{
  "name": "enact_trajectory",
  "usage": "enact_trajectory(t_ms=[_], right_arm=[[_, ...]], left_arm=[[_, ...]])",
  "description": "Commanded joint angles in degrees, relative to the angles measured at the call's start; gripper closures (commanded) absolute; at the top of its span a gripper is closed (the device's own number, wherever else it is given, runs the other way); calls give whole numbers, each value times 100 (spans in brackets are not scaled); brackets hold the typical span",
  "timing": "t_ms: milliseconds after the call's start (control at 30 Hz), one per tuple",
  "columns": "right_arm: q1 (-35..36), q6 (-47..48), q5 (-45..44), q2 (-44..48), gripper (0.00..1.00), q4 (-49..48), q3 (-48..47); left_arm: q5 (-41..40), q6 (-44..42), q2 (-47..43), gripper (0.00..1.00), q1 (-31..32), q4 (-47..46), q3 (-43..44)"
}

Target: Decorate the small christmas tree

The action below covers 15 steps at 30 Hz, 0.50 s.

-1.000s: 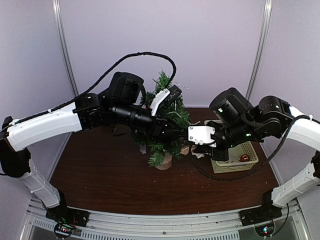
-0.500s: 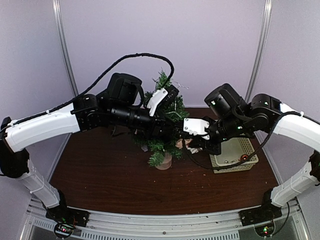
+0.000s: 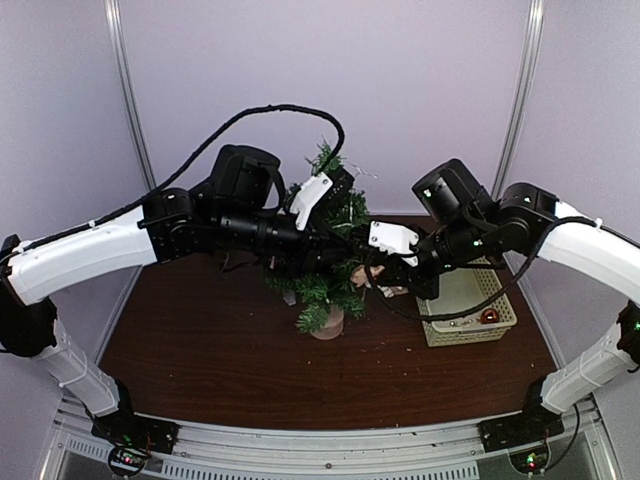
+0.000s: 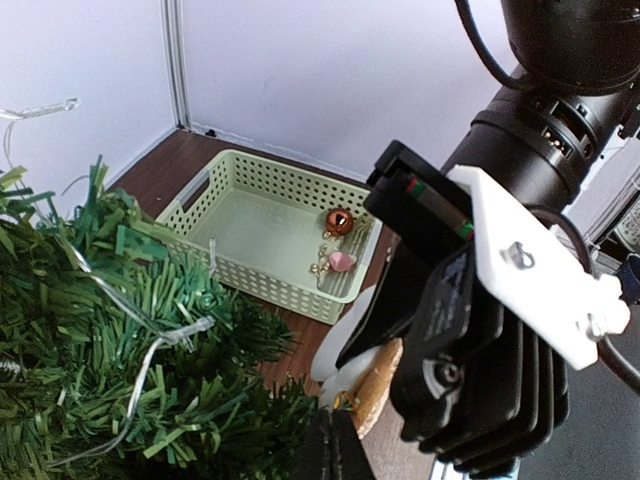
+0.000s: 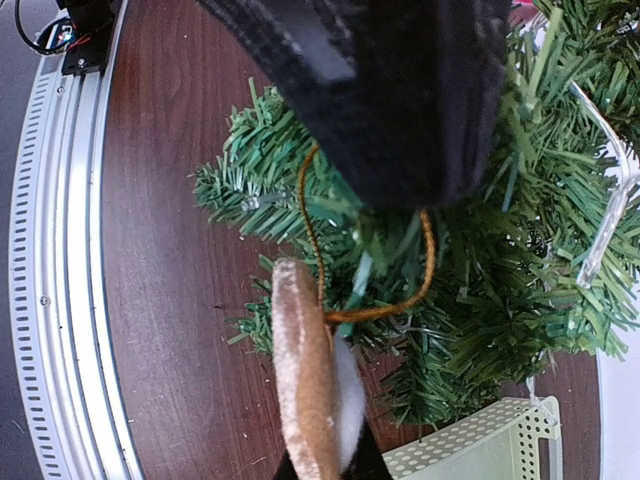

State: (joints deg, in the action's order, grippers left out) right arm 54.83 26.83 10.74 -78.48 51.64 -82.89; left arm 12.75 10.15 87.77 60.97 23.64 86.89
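The small christmas tree stands mid-table on its pale base. A flat brown and white felt ornament with a golden cord loop hangs at the tree's right side. My right gripper is shut on the ornament's lower edge, just right of the tree. My left gripper reaches across the tree from the left, jaws shut on the top of the cord loop, right above the ornament. The loop runs past a green branch tip under the left fingers.
A pale green perforated basket sits right of the tree, holding a red ball and a pink trinket. A clear light string winds through the branches. Grey walls and metal posts enclose the table; a rail runs along the near edge.
My right gripper has moved a little sideways beside the tree, carrying the ornament. The left arm has barely shifted.
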Motion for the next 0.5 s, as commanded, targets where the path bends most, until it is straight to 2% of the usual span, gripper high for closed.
enact_trajectory(t_ms=[0, 467], right_arm=[[-142, -103, 237, -76, 100, -153, -17], [-320, -352, 475, -394, 100, -230, 18]], left_arm=[[-135, -148, -67, 100, 18, -227, -14], [-547, -216, -26, 100, 12, -144, -82]])
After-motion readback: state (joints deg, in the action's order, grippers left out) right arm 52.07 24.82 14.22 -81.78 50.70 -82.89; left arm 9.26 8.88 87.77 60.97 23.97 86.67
